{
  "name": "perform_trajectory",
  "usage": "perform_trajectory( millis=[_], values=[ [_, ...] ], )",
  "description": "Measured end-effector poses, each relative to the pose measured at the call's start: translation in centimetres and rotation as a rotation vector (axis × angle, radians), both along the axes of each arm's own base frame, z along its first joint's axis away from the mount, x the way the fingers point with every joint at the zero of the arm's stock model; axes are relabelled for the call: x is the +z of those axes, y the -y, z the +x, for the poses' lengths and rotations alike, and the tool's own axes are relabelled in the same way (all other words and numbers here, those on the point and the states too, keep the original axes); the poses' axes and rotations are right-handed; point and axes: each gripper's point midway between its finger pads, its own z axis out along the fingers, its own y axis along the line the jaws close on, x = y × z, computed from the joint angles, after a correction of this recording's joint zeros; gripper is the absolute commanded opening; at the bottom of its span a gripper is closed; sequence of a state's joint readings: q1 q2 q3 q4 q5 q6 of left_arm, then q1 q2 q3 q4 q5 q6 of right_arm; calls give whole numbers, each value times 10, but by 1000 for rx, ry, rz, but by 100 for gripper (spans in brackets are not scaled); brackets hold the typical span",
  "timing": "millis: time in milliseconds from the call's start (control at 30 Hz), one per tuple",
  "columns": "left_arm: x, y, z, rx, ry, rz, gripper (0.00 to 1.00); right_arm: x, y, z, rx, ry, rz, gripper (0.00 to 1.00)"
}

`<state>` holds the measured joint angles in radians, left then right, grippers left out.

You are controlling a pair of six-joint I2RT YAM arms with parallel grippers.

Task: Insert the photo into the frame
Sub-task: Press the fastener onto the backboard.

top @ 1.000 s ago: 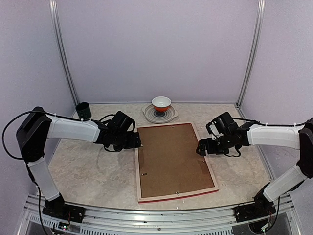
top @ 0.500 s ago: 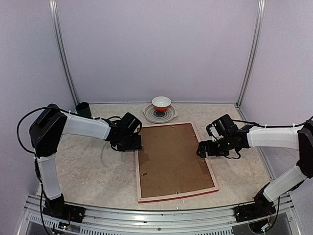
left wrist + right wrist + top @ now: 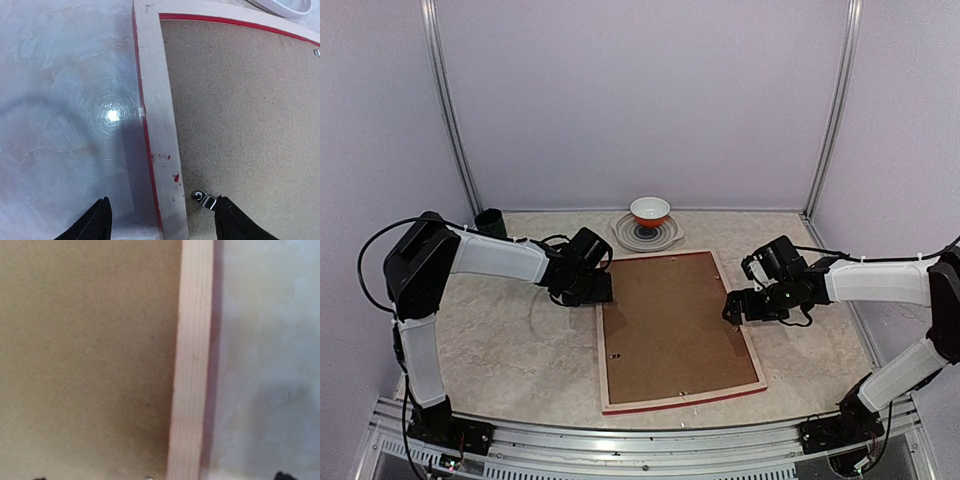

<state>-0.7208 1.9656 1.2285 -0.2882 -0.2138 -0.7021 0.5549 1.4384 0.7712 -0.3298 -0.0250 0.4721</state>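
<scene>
From the overhead camera I see the frame (image 3: 682, 398) lying face down on the worktop (image 3: 500, 340), between the 2 arms. Its long axis runs from the near edge toward the back wall, with the near end swung slightly to the right. The pale wood back edges face up, and only a thin red line shows along the rim. The brown backing board (image 3: 670, 325) fills the opening, so I cannot make out the photo or the pane in any view.

The left end effector (image 3: 603, 290) sits at the frame's left rail near the far corner. In the left wrist view its fingertips (image 3: 100, 222) are spread, 1 over the bare worktop and 1 over the board, straddling the rail without pinching it. A small metal clip (image 3: 203, 198) lies on the board just beside the right-hand tip.

The right end effector (image 3: 730, 308) is at the right rail about halfway along. Its wrist view is blurred and close, with the fingertips (image 3: 283, 475) cut off at the bottom corners, spread wide either side of the rail and holding nothing.

Behind the frame a red and white bowl (image 3: 650, 211) stands on a plate (image 3: 670, 238), and a dark cup (image 3: 490, 227) is at the far left
</scene>
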Motion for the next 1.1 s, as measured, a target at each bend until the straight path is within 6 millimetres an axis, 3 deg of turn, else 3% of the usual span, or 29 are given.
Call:
perform_trajectory(
  millis=[567, 1100],
  values=[
    [-5, 5, 4, -3, 2, -16, 68, -6, 0, 0, 3, -11, -6, 97],
    [-7, 9, 6, -3, 16, -39, 51, -5, -1, 0, 5, -11, -4, 96]
  ],
)
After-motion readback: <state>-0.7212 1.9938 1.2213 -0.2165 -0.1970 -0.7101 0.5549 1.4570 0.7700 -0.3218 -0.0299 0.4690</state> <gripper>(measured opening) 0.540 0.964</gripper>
